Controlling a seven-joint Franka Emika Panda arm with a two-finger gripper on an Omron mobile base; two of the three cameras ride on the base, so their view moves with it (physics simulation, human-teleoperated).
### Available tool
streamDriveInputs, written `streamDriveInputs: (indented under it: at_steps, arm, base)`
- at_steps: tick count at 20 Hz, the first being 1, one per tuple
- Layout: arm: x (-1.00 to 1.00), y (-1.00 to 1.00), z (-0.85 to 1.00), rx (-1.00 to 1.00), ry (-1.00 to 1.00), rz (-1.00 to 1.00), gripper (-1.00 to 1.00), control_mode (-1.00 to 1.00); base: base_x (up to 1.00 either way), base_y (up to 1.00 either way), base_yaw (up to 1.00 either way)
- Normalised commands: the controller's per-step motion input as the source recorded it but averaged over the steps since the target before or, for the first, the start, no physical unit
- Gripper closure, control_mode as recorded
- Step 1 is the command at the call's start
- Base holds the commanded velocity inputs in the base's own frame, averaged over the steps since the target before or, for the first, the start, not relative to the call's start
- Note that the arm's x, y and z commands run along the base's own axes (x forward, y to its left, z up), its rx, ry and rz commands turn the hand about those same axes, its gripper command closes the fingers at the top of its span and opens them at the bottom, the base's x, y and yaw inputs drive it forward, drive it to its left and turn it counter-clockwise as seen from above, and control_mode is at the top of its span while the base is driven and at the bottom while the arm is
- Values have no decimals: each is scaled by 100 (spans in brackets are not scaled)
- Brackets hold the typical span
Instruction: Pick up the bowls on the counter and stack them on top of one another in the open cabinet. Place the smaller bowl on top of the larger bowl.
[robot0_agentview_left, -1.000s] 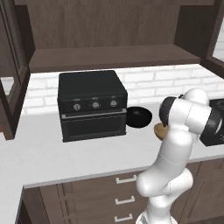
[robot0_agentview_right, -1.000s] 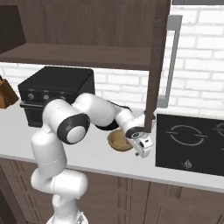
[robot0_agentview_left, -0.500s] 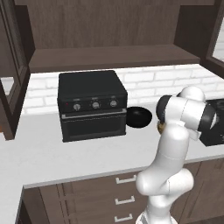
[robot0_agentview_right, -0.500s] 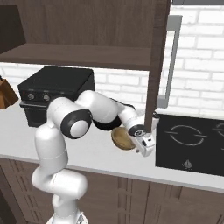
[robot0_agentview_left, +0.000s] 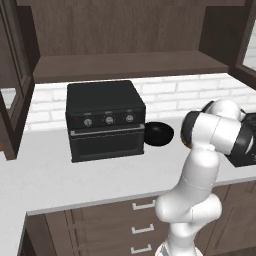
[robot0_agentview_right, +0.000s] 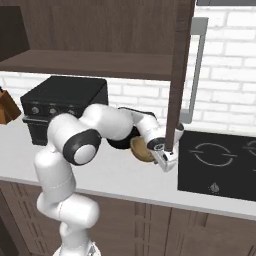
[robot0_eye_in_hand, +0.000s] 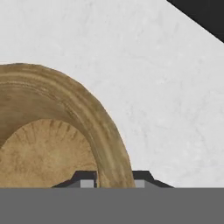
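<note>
Note that the smaller bowl (robot0_eye_in_hand: 52, 144) sits on the white worktop (robot0_eye_in_hand: 166, 87) beside the larger bowl (robot0_agentview_left: 159, 134), its rim pinched between your fingers (robot0_eye_in_hand: 85, 179), one inside and one outside, evidently so you can lift it into the larger one.

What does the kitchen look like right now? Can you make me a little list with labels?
place: white counter under an open cabinet
small bowl: tan bowl, on the counter near the stovetop
big bowl: black bowl, on the counter right of the toaster oven
gripper: gripper low at the tan bowl, one fingertip on each side of its rim
cabinet shelf: no bowl seen on it yet
stacking: not done
</note>
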Motion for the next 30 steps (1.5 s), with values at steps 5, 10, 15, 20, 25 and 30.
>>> streamDriveInputs:
  at_steps: [5, 10, 15, 20, 25, 30]
  arm:
    - [20, 32, 75, 0, -28, -6, 100, -100]
    - [42, 79, 34, -8, -15, -10, 100, -100]
    - [44, 84, 25, -13, -7, -10, 100, -100]
    - [57, 36, 0, -6, 11, -6, 100, -100]
    - [53, 12, -3, -2, 17, -2, 100, -100]
    - [48, 0, -12, 0, 11, 0, 100, -100]
  base:
    - [0, 0, 0]
    - [0, 0, 0]
    - [0, 0, 0]
    - [0, 0, 0]
    - [0, 0, 0]
    - [0, 0, 0]
